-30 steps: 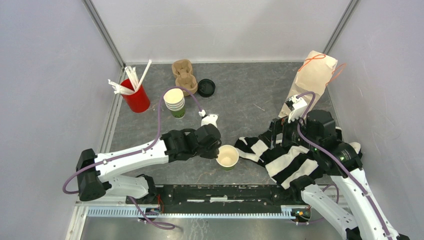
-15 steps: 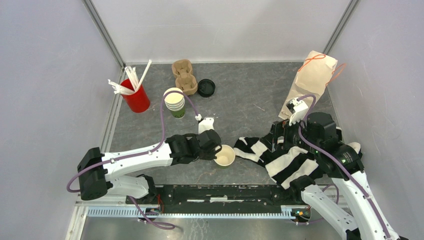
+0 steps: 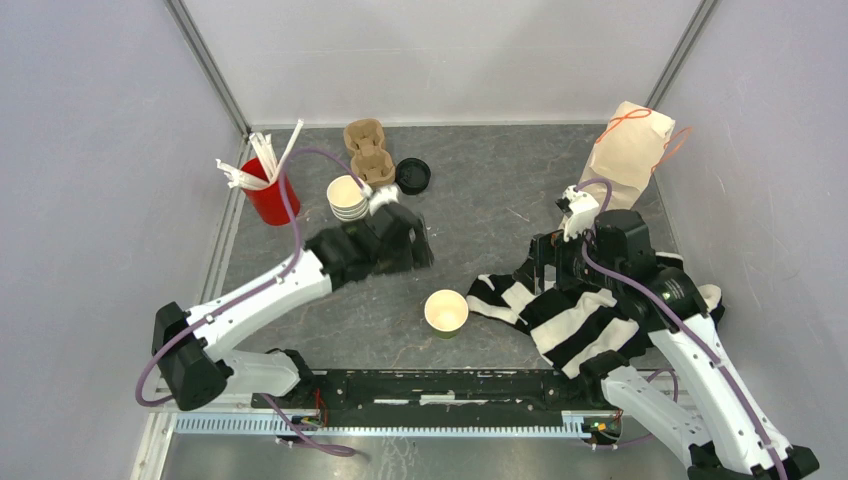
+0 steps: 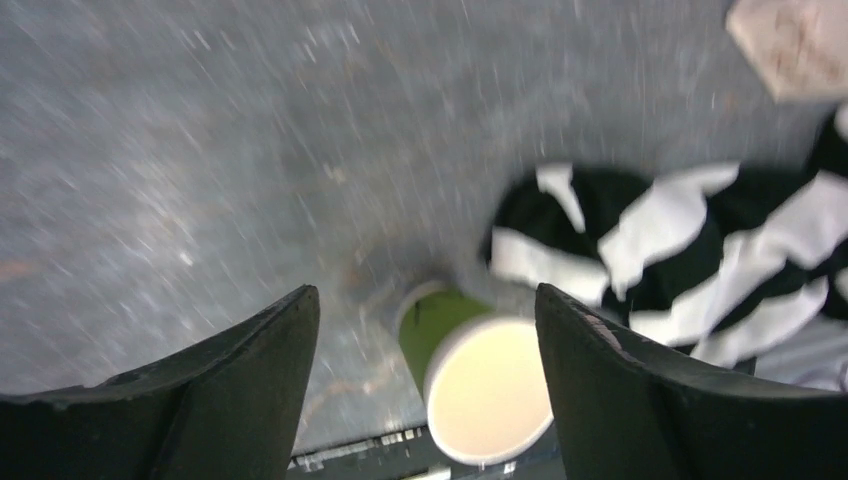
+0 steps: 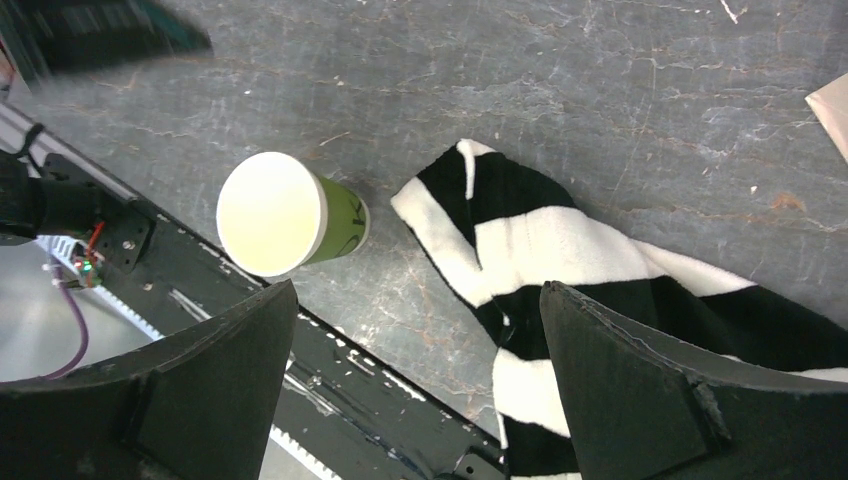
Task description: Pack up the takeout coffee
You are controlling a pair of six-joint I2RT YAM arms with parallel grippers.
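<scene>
One green paper cup (image 3: 446, 313) with a cream inside stands upright and lidless near the table's front edge. It also shows in the left wrist view as the cup (image 4: 480, 380) and in the right wrist view as the cup (image 5: 285, 215). My left gripper (image 3: 418, 248) hangs open, up and back-left of it, touching nothing; in its own blurred view the gripper (image 4: 425, 295) has the cup far below. A stack of the same cups (image 3: 347, 198) stands further back, with a black lid (image 3: 412, 175) lying beyond. My right gripper (image 3: 540, 268) is open over a striped cloth (image 3: 560, 315), empty (image 5: 417, 290).
A brown pulp carrier (image 3: 368, 152) lies at the back beside the lid. A red cup with white straws (image 3: 268, 190) stands at the back left. A paper bag (image 3: 628, 150) leans at the back right. The striped cloth (image 5: 560, 250) lies right of the cup.
My left gripper opened, let go of the green cup's rim, and drew up and back-left towards the stack. The cup stays standing. The right arm barely moved.
</scene>
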